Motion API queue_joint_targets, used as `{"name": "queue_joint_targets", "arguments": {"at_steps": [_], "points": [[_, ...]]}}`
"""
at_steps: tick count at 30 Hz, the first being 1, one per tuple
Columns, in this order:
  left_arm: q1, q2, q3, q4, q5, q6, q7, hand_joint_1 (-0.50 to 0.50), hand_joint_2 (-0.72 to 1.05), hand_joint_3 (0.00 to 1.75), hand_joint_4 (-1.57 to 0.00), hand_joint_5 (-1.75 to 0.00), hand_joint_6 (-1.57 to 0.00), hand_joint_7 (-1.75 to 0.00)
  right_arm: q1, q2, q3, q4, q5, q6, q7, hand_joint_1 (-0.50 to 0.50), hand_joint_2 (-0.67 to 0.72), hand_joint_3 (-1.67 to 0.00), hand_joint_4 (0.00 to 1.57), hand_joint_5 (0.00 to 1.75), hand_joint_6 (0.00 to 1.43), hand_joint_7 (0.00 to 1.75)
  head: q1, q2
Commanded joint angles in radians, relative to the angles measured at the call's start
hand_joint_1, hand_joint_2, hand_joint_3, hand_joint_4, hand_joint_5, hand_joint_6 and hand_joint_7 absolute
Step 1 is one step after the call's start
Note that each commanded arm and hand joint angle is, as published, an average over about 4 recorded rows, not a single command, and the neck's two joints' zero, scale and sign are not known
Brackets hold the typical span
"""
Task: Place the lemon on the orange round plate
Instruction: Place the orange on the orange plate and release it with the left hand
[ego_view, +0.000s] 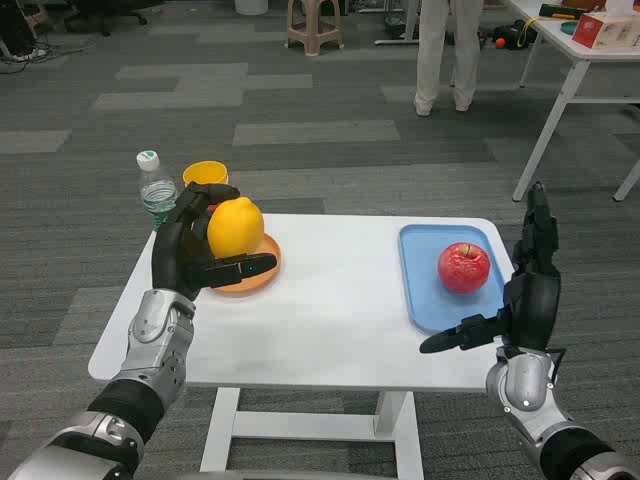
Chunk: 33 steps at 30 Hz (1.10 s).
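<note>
My left hand (190, 250) holds the yellow lemon (235, 227) between fingers and thumb, just above the orange round plate (255, 275) at the table's left side. The lemon hangs over the plate's left part; I cannot tell if it touches the plate. My right hand (525, 290) is open at the table's right edge, fingers pointing up and thumb stretched left, holding nothing.
A blue tray (425, 290) with a red apple (464, 267) lies on the right. A yellow cup (205, 174) and a water bottle (155, 188) stand at the back left. A person stands beyond, near another white table (575, 50).
</note>
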Motion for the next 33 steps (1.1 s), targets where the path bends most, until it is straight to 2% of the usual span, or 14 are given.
{"name": "queue_joint_targets", "arguments": {"at_steps": [1,5,9,13,19,23,33], "points": [[-0.02,0.003,-0.052,-0.003,-0.014,-0.016,0.008,0.5,0.43,0.09,0.0,-1.64,-1.28,-1.4,-0.024,-0.006,0.012,0.03,0.024,0.005,-0.001,-0.25,0.41,0.0,0.11,0.0,0.0,0.0,0.021,0.006],[-0.018,0.003,-0.052,-0.004,-0.014,-0.016,0.008,0.5,0.43,0.09,0.0,-1.64,-1.28,-1.4,-0.024,-0.006,0.014,0.029,0.024,0.005,-0.001,-0.25,0.41,0.0,0.11,0.0,0.0,0.0,0.016,0.004],[-0.014,0.003,-0.051,-0.005,-0.014,-0.016,0.008,0.5,0.43,0.09,0.0,-1.64,-1.28,-1.47,-0.024,-0.006,0.016,0.028,0.024,0.005,-0.001,-0.25,0.41,0.0,0.11,0.0,0.0,0.0,0.019,0.006],[-0.011,0.003,-0.049,-0.008,-0.014,-0.017,0.008,0.5,0.43,0.09,0.0,-1.64,-1.28,-1.4,-0.024,-0.007,0.017,0.028,0.024,0.005,0.0,-0.25,0.41,0.0,0.09,0.0,0.0,0.0,0.02,0.008],[-0.007,-0.001,-0.027,-0.014,0.054,-0.017,0.009,0.5,0.43,0.09,0.0,-1.64,-1.28,-1.43,-0.024,-0.007,0.019,0.026,0.024,0.005,0.0,-0.24,0.41,0.0,0.1,0.0,0.0,0.0,0.022,0.011],[-0.006,0.0,-0.035,-0.014,0.019,-0.018,0.008,0.5,0.43,0.09,0.0,-1.64,-1.28,-1.4,-0.024,-0.006,0.021,0.023,0.024,0.005,0.0,-0.25,0.41,0.0,0.11,0.0,0.0,0.0,0.02,0.011],[-0.009,0.003,-0.035,0.022,-0.019,-0.018,0.011,0.5,0.43,0.09,0.0,-1.64,-1.28,-1.43,-0.014,-0.004,0.018,0.016,0.024,0.005,0.0,-0.25,0.41,0.0,0.11,0.0,0.0,0.0,0.03,0.017]]}}
